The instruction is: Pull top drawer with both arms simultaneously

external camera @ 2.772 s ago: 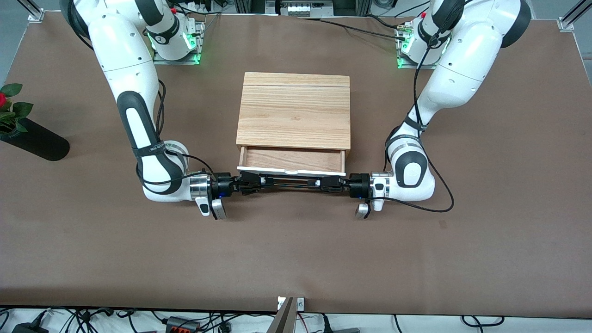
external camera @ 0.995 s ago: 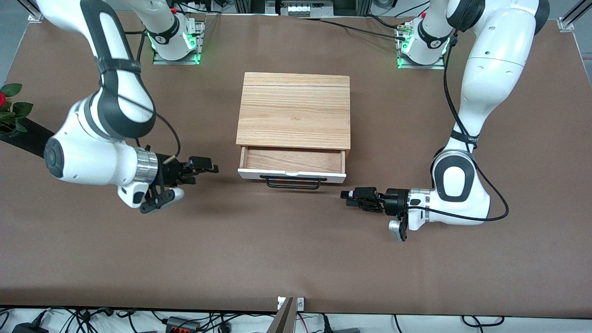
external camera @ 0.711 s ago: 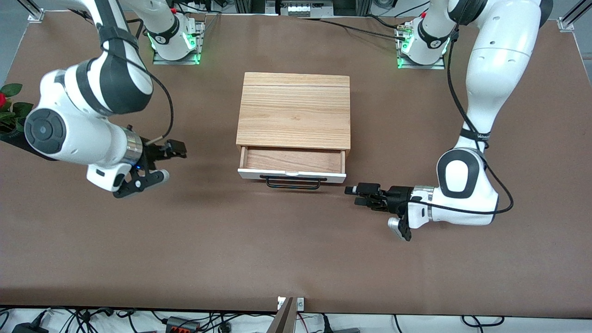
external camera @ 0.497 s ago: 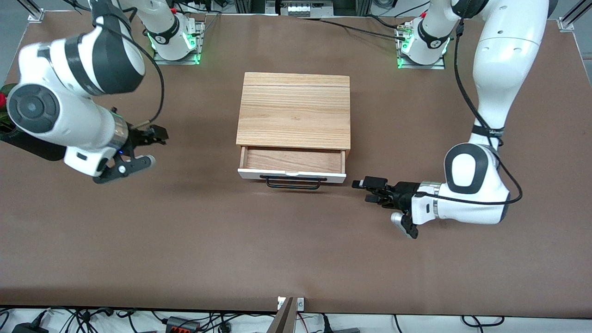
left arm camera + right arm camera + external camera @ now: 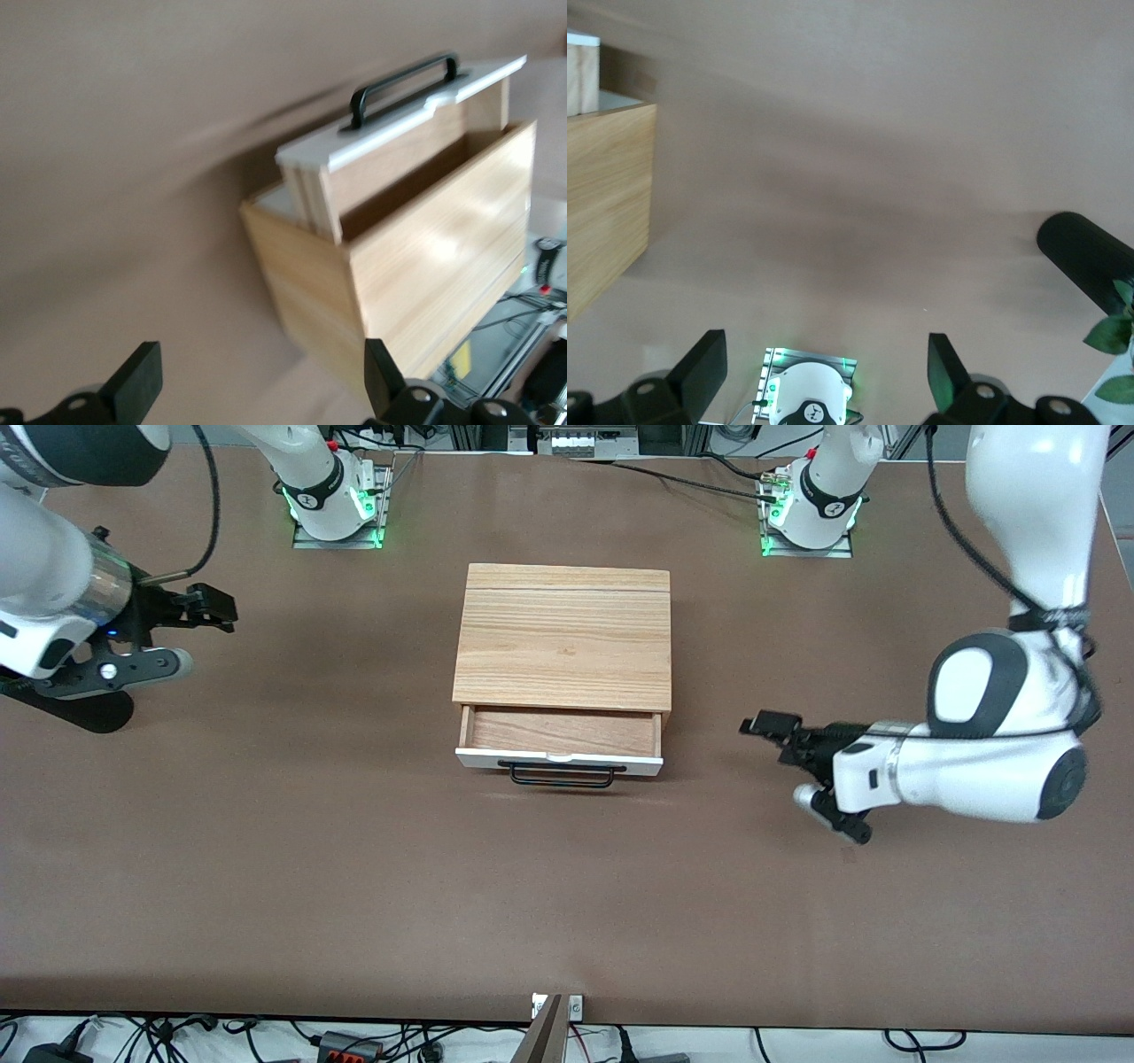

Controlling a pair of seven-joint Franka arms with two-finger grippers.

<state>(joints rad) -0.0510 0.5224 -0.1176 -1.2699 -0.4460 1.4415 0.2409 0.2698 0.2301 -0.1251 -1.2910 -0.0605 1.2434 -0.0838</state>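
The top drawer (image 5: 559,742) stands partly pulled out; left gripper (image 5: 772,733) and right gripper (image 5: 205,609) are released, each up over bare table (image 5: 354,868) well apart from it.

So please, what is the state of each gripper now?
Left gripper: jaws open, holding nothing, over the table.
Right gripper: jaws open, holding nothing, over the table.

Robotics lab: two bolted-down arm bases (image 5: 335,500), brown-covered table (image 5: 354,886), cables and power strips (image 5: 345,1043) along edge.
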